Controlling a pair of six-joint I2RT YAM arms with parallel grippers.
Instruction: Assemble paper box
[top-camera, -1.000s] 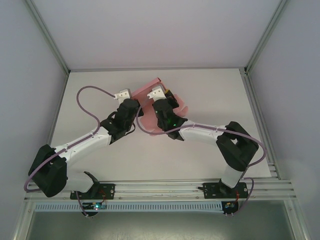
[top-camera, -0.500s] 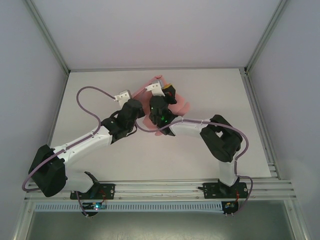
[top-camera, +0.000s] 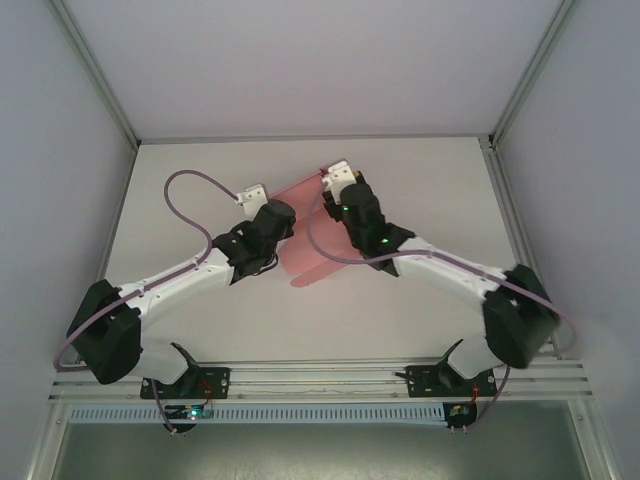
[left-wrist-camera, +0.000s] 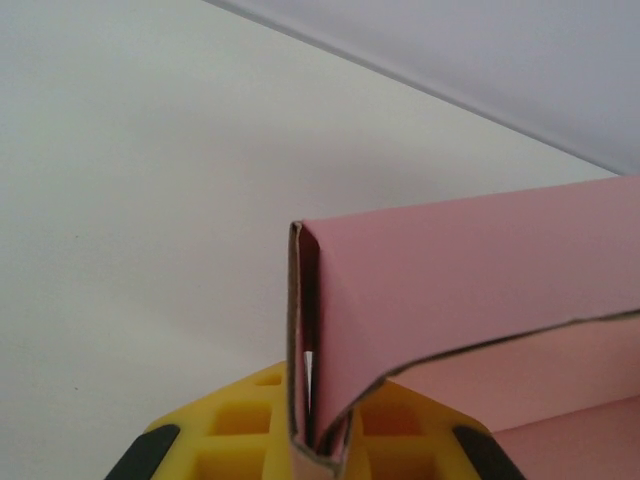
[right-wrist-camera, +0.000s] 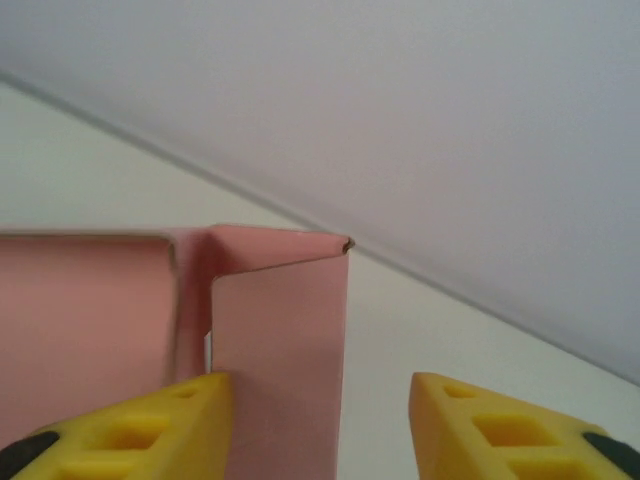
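Observation:
The pink paper box (top-camera: 305, 255) lies partly folded in mid table between both arms. My left gripper (top-camera: 283, 205) is at its left side, shut on a folded edge of the card: in the left wrist view the yellow fingers (left-wrist-camera: 240, 430) pinch the doubled pink wall (left-wrist-camera: 470, 270), which rises upright from them. My right gripper (top-camera: 325, 195) is at the box's far right corner and stands open. In the right wrist view a pink flap (right-wrist-camera: 280, 340) stands between its fingers, resting against the left finger (right-wrist-camera: 150, 425), with a wide gap to the right finger (right-wrist-camera: 490, 420).
The white table (top-camera: 440, 190) has free room on all sides of the box. Metal frame posts and grey walls close it in at the back and sides. A purple cable (top-camera: 190, 190) loops off the left arm.
The right arm has swung out to the right and straightened, its gripper opening at the box's far right corner. The pink card has turned and spread out lower. The left gripper barely moved.

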